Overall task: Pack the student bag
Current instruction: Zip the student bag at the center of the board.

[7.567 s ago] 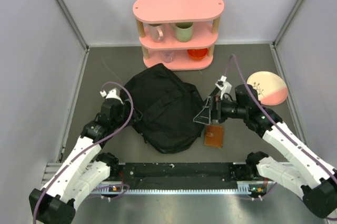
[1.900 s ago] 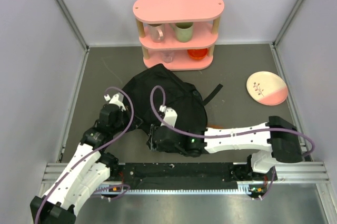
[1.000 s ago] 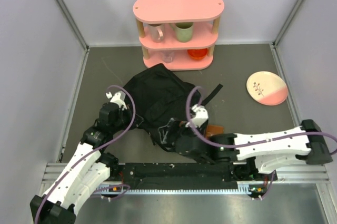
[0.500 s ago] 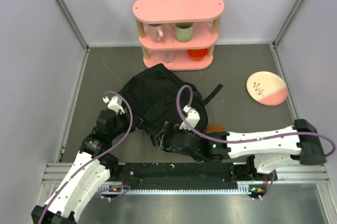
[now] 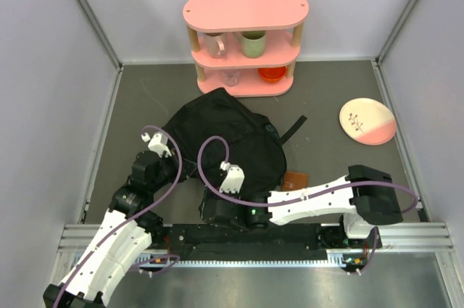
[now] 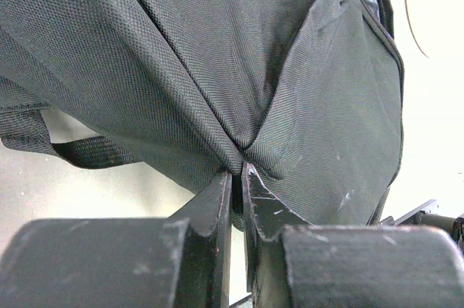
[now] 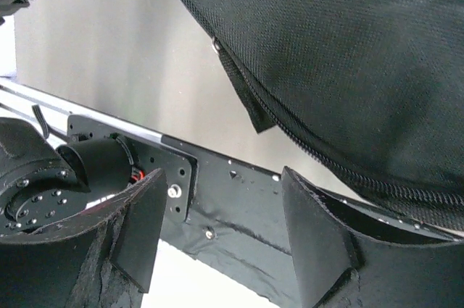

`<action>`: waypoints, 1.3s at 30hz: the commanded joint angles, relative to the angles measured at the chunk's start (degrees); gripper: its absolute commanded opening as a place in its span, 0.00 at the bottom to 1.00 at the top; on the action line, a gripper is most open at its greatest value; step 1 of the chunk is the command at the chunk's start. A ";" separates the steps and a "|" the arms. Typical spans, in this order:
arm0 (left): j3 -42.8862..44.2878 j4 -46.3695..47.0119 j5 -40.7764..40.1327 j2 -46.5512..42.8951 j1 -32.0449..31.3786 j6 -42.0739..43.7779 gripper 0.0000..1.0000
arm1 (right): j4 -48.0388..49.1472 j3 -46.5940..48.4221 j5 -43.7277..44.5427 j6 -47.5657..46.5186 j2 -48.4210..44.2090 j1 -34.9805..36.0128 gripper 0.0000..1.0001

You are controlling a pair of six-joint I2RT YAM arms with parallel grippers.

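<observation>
The student bag [image 5: 228, 138] fills mid-table, just beside the pink shelf [image 5: 245, 40] behind; the right arm [image 5: 312, 199] bars its near side. Open tabletop [image 5: 130, 105] lies left, and toward the plate [image 5: 368, 121]

Setting is identified as a robotics lab test cell. A grey worktop [image 5: 348, 83] is enclosed by plain pale panels [image 5: 43, 69] in metal framing. A left arm [image 5: 109, 228] and right arm [image 5: 312, 199] are bolted to a slotted rail [image 5: 246, 256] at the near edge. Household props are staged: a pink shelf [image 5: 245, 9] with mugs [image 5: 253, 43], and a plate [image 5: 367, 120].
</observation>
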 commanded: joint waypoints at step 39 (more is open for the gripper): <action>3.32 2.38 3.56 -2.55 -0.05 0.78 0.00 | -8.62 12.36 17.13 6.18 13.56 -7.31 0.51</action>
